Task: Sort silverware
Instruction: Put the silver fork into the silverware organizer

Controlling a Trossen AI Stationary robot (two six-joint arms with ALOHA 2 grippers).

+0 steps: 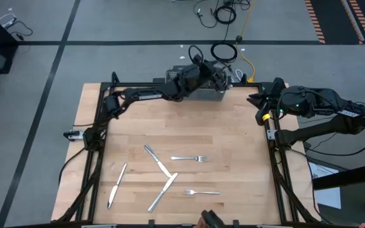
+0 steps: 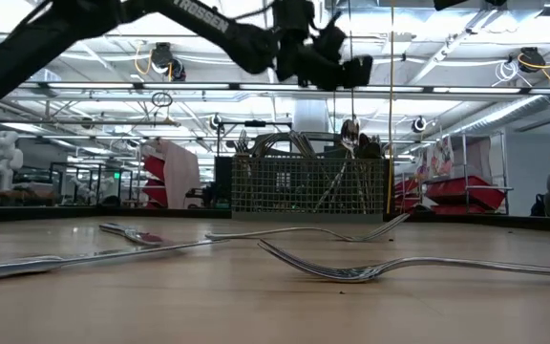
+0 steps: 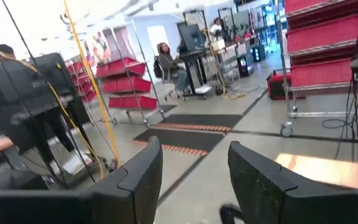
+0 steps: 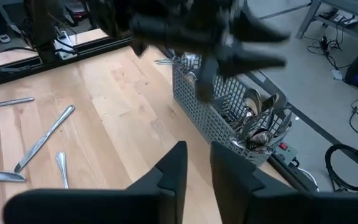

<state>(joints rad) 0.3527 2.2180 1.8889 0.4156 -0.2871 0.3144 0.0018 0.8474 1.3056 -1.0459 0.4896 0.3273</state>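
Observation:
Loose silverware lies flat on the wooden table: three knives (image 1: 117, 185), (image 1: 156, 161), (image 1: 163, 192) and two forks (image 1: 190, 158), (image 1: 201, 192). A grey wire-mesh basket (image 1: 198, 94) stands at the far edge. More silverware (image 4: 260, 121) stands upright in it, leaning on its walls. My left gripper (image 1: 224, 76) hovers level above the basket, open, with nothing between its fingers (image 3: 145, 174). My right gripper (image 1: 258, 101) waits high over the table's right side. It tips down toward the basket with a narrow gap between its fingers (image 4: 173, 165), and holds nothing.
A black frame (image 1: 100, 126) runs along the table's left and right sides. Cables (image 1: 224, 50) lie on the floor behind the basket. The bare wood between the basket and the loose pieces is free room. People sit at desks in the room beyond.

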